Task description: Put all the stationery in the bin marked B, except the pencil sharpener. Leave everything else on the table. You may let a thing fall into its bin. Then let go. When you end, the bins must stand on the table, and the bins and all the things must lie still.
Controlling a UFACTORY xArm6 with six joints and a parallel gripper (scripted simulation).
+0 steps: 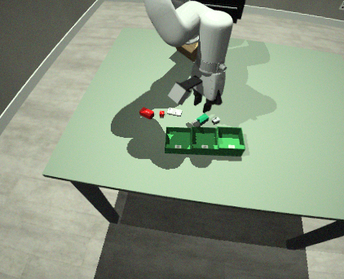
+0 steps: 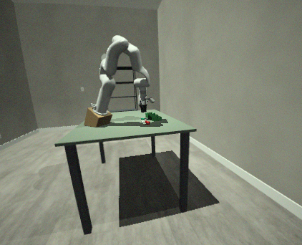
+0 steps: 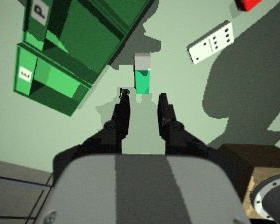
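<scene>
While my gripper [image 3: 143,102] hangs part-open and empty just above the table, I'd lower it straight down so the fingers straddle the green-and-grey eraser [image 3: 143,76] across its narrow sides — it lies just ahead of the fingertips, beside the green bins [image 3: 86,35]. Its long axis runs straight away from the hand, grey end farthest — so I judge no wrist turn is needed

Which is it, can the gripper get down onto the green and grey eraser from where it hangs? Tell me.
Probably yes. The gripper is open and holds nothing, and the eraser lies just ahead of its fingertips on bare table, beside the bins but apart from them.
</scene>
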